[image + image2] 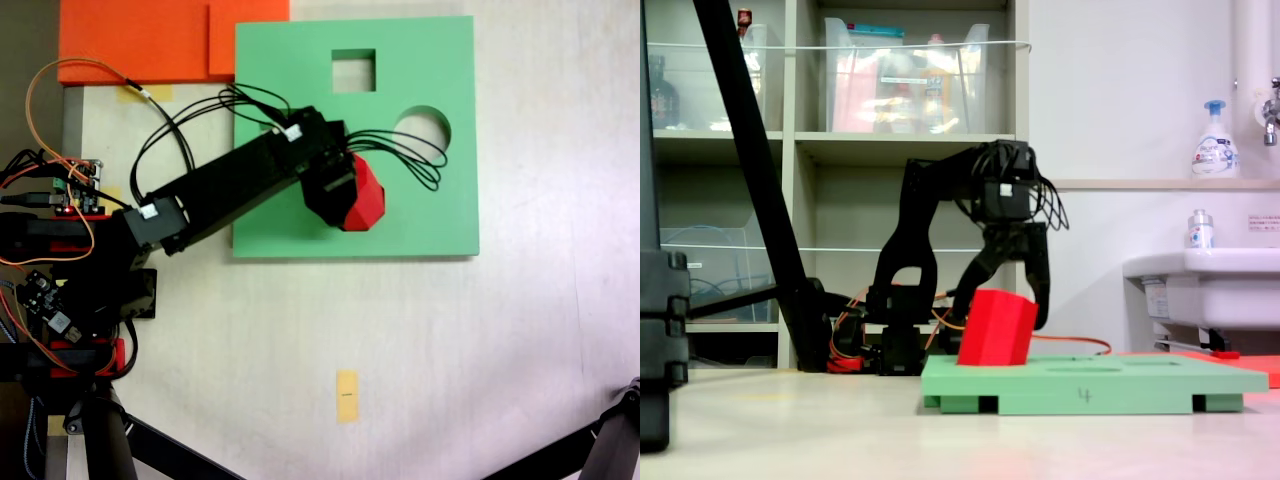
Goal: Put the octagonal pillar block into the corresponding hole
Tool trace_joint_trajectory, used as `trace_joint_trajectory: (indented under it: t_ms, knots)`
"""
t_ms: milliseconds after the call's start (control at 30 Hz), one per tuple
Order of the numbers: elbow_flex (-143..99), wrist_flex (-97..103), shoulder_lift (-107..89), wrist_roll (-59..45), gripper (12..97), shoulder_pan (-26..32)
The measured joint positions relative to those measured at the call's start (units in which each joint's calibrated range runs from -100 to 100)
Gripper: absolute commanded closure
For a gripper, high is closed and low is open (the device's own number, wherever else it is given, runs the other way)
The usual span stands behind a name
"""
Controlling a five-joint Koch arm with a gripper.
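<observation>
The red octagonal pillar block [366,196] [997,328] stands tilted on the green foam board [420,215] [1110,385], its lower end at the board's surface near the middle. My gripper [348,198] [1002,312] comes down on it from above, one black finger at each side, and is shut on it. In a fixed view a square cutout [353,70] and a round cutout [428,128] lie open at the board's far part. The corresponding eight-sided hole is hidden, with block and gripper covering the board's middle.
Orange foam slabs [150,40] lie against the board's upper left corner. The arm's base and wiring [70,200] are at the left. A yellow tape mark [347,395] is on the table below the board. Black stand legs [610,440] [760,170] cross the corners.
</observation>
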Motion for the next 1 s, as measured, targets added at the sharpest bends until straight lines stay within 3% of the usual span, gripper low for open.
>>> trace_joint_trajectory:
  t_ms: [167,767,867,1000]
  knots:
    - [-0.78,-0.39,0.00,-2.34,41.3,-1.03]
    - [-1.08,-0.69,0.00,-3.52,37.2,-2.00]
    - [-1.18,-0.69,0.00,-3.42,15.9,-1.27]
    - [-0.98,-0.10,0.14,-1.95,13.5,0.24]
